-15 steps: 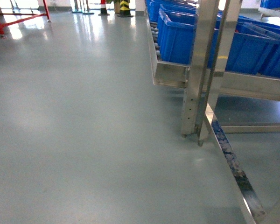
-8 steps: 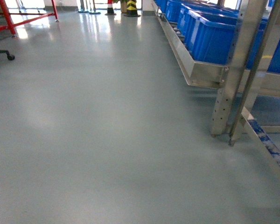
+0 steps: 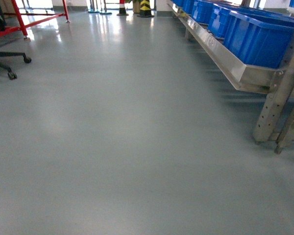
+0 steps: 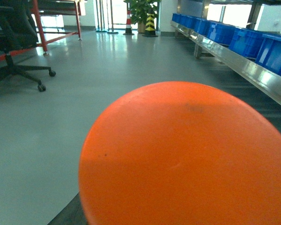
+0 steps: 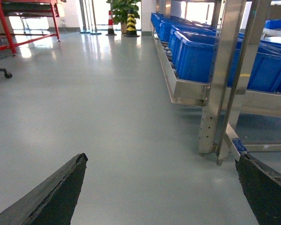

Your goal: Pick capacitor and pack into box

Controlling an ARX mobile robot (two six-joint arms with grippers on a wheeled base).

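The right gripper is spread wide: its two dark fingers show only at the lower corners of the right wrist view, far apart, with bare grey floor between them and nothing held or touched. It points level and forward, toward a steel rack loaded with blue bins.

The left gripper is closed on the capacitor; this orange rounded thing fills the lower part of the left wrist view, close to the lens. Beyond it lie the floor, an office chair on the left and the rack on the right.

Neither arm shows in the head view. The box is in no view.
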